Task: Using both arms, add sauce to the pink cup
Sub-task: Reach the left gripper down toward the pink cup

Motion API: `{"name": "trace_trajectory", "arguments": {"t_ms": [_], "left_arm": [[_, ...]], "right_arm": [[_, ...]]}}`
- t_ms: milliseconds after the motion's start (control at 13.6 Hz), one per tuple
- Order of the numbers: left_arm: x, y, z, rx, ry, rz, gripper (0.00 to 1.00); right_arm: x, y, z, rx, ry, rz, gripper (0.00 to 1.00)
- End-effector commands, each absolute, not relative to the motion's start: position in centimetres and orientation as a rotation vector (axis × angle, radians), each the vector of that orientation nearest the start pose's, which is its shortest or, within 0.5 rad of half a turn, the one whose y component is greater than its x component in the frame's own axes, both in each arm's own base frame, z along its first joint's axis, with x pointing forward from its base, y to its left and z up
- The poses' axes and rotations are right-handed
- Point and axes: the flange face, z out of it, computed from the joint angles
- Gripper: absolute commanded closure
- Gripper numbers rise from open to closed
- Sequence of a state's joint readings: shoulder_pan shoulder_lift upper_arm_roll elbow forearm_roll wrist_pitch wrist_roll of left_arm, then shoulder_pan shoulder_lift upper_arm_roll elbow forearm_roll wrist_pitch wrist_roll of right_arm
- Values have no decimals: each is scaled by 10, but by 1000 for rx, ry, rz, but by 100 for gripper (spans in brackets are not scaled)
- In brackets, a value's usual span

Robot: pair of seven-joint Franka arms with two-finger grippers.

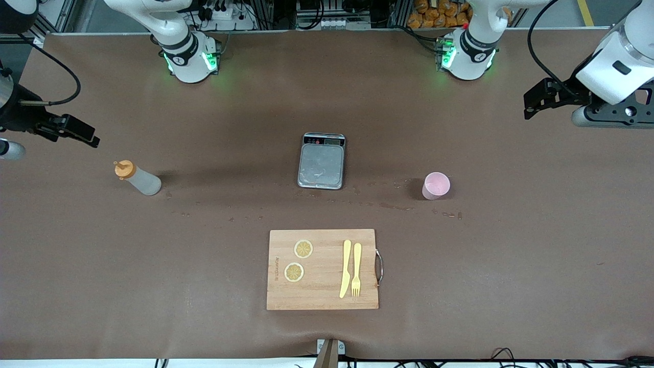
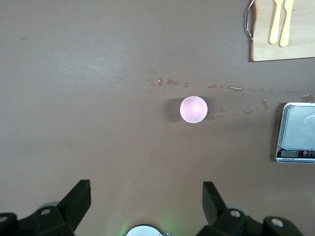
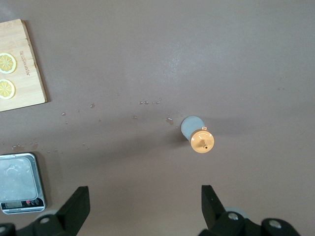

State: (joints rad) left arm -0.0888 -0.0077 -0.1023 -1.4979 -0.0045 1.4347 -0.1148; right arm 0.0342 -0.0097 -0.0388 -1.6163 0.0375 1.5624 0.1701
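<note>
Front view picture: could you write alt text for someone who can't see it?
Seen from above, a brown table holds a pink cup toward the left arm's end, a sauce bottle toward the right arm's end and a scale between them. The open left gripper and open right gripper hang at the ends, holding nothing. Nearer the camera, a wooden board carries two lemon slices, a knife and a fork.

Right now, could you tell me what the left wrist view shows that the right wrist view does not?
Only the left wrist view shows the pink cup, standing upright on the table, and the yellow knife and fork on the cutting board. Only the right wrist view shows the sauce bottle, also upright, and two lemon slices. Both share the scale, part of the board, the droplets on the brown table, and their own gripper's open jaws.
</note>
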Motion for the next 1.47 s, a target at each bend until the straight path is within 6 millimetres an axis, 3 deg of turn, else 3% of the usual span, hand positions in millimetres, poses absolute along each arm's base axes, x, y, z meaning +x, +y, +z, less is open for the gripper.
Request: {"name": "trace_trajectory", "arguments": {"t_ms": [0, 368, 515, 662, 809, 957, 1251, 1398], "left_arm": [[521, -101, 661, -3108, 163, 74, 0], [521, -108, 661, -3099, 178, 71, 0], [521, -113, 660, -3060, 194, 63, 0], [519, -118, 658, -3044, 191, 66, 0], [520, -116, 650, -3056, 186, 96, 0], [511, -123, 613, -3031, 208, 221, 0], [514, -127, 555, -3083, 215, 258, 0], [519, -119, 522, -3093, 190, 241, 0]], "right_arm": [[544, 1, 609, -3101, 258, 59, 0], [542, -4, 606, -3100, 282, 104, 0], [541, -19, 601, -3096, 319, 155, 0], [544, -42, 583, -3084, 387, 243, 0], [544, -47, 579, -3100, 342, 262, 0], [556, -55, 553, -3111, 357, 332, 0], [554, -87, 550, -3115, 376, 341, 0], [549, -112, 548, -3080, 452, 350, 0]]}}
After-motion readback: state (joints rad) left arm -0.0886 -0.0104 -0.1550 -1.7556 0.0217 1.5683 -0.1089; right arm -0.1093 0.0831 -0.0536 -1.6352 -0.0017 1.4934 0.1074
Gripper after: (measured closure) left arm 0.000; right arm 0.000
